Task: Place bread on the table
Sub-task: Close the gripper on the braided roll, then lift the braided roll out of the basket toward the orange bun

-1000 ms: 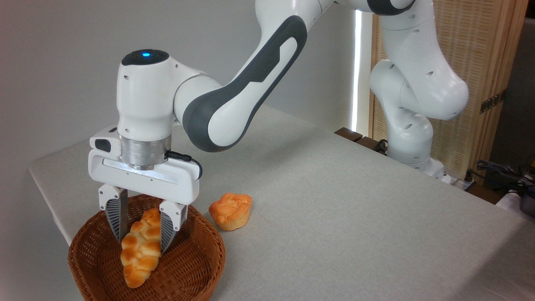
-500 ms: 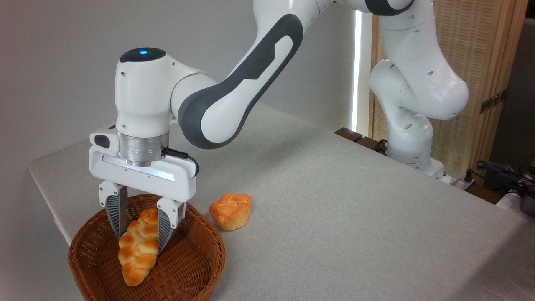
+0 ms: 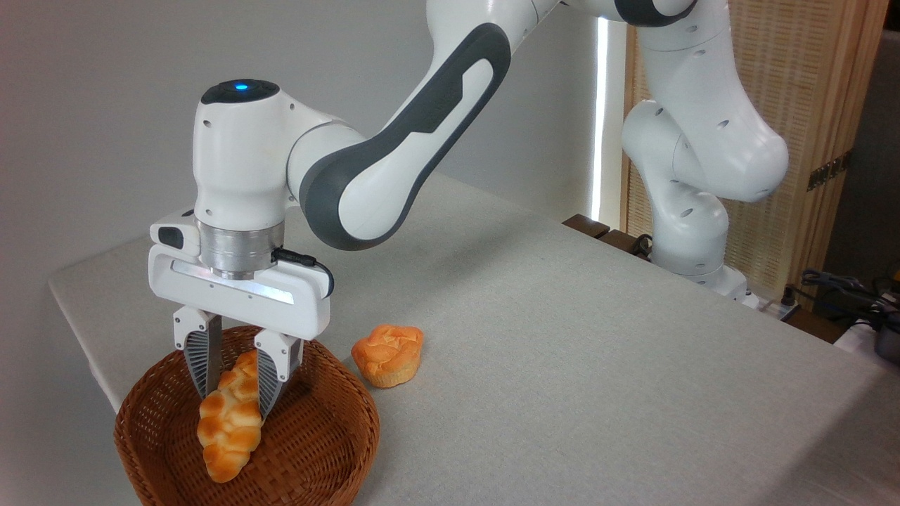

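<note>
Bread: braided loaf, golden-orange with pale seams, glossy. It lies lengthwise in the wicker basket, its upper part between the two fingers of the tool, its lower end sticking out below and toward the camera from the fingertips. Loaf is tilted, far end higher than near end.

Tool: pointing straight down into the basket, fingers still narrowing around the flanks of the loaf. Left finger is at the loaf's left side, right finger at its right side. The grip is not yet closed on the bread. Whether the loaf's near end rests on the basket floor or is just clear of it cannot be told.

Basket: brown, round, directly under the tool, on the near-left corner of the tabletop. The fingertips are below the rim.

Bun: short, orange, muffin-shaped, on the cloth just right of the tool and just outside the basket rim, apart from both.

Arm: white and grey, rising from the tool up and to the right; blue light on top of the wrist joint.
</note>
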`<act>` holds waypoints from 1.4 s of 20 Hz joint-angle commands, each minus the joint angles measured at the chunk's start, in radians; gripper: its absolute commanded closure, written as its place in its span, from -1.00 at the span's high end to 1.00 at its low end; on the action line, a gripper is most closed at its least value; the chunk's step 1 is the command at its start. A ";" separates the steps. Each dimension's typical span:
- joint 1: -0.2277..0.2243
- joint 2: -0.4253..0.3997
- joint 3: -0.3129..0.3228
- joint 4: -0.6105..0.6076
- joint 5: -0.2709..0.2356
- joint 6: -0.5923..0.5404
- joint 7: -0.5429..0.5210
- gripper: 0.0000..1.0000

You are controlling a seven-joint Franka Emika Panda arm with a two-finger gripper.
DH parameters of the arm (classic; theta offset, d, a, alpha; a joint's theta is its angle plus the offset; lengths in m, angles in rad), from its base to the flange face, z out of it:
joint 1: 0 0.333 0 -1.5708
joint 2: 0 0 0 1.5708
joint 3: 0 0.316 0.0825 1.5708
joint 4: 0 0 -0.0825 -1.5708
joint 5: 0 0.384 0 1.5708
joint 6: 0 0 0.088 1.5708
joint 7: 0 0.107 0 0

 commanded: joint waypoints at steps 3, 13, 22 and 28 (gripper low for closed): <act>0.004 -0.042 0.006 0.017 0.015 0.007 -0.009 0.09; 0.007 -0.188 0.020 0.015 0.012 -0.200 0.078 0.09; -0.002 -0.257 0.008 0.008 -0.038 -0.529 0.286 0.10; -0.019 -0.267 -0.026 -0.034 -0.046 -0.711 0.460 0.18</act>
